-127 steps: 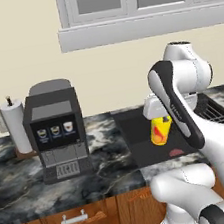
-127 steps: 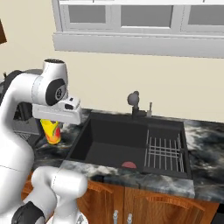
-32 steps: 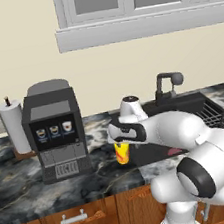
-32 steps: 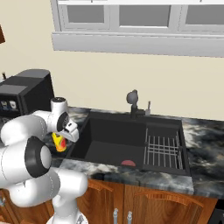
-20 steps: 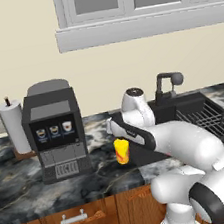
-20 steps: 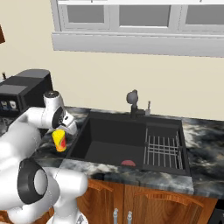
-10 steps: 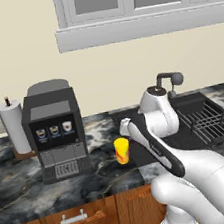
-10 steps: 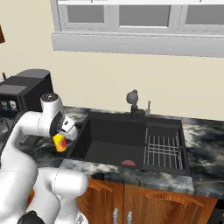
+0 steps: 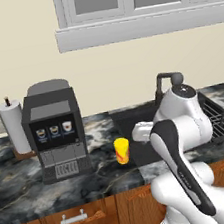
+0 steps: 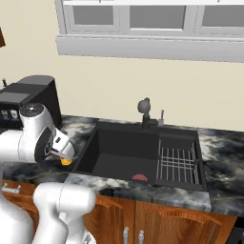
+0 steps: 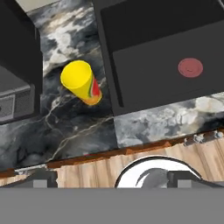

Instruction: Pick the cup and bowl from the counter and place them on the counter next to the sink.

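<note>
Now, by parts:
Tool: released, jaws wide, nothing between them; it hangs above the tabletop edge, looking down.
Cup (image 9: pixel 122 150): upright on the tabletop (image 9: pixel 23 184), apart from the tool, just beside the sink (image 10: pixel 125 152) rim, likely its set-down spot.
Coffee machine (image 9: pixel 56 135): close on the cup's far side, so little room there.
Bowl: not located; judged next.

Glossy white rounded arm (image 9: pixel 179 125) with dark grey joints.
</note>
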